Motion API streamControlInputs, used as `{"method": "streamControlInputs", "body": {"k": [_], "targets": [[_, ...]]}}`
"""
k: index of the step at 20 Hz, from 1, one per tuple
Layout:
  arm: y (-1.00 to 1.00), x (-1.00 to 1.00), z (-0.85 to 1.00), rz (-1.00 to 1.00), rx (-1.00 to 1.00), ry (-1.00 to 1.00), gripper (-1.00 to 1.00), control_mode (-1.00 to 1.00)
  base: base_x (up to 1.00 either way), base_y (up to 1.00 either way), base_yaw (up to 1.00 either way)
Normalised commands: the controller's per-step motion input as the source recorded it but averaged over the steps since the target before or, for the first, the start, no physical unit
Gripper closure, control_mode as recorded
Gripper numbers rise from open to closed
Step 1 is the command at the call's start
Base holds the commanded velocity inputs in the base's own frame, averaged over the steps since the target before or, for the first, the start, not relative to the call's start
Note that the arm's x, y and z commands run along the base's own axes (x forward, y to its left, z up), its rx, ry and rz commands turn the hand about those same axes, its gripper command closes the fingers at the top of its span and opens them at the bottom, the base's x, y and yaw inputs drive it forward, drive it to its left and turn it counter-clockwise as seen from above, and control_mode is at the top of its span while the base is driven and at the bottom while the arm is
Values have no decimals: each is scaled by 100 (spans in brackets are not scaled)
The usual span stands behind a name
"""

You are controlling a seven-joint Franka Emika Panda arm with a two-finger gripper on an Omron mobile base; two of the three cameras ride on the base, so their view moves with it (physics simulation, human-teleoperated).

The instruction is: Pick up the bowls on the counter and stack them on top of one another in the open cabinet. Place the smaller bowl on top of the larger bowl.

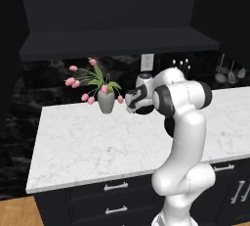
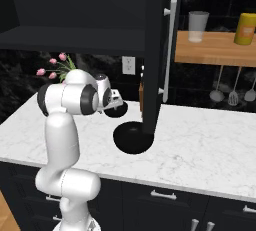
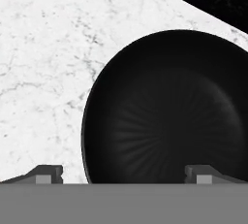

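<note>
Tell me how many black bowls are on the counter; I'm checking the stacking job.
2. The larger bowl sits on the counter near the cabinet door; the smaller bowl lies behind it, partly hidden by the arm.

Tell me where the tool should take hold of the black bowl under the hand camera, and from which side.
Grip the bowl by its rim, coming straight down from above. It sits upright on the counter with its mouth open to the camera, and its wall is thin enough to pinch. The open tool already has one fingertip outside the near rim and the other over the hollow, so probably lower there.
</note>
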Motion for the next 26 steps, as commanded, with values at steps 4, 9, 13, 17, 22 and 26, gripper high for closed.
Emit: {"method": "streamControlInputs", "body": {"k": [4,9,13,17,22,26], "targets": [[0,0,-34,0,0,0,-100,-100,0,0,0],[0,0,-15,0,0,0,-100,-100,0,0,0],[0,0,0,0,0,0,-100,-100,0,0,0],[0,0,0,0,0,0,100,-100,0,0,0],[0,0,0,0,0,0,100,-100,0,0,0],[0,-14,0,0,0,0,100,-100,0,0,0]]}}
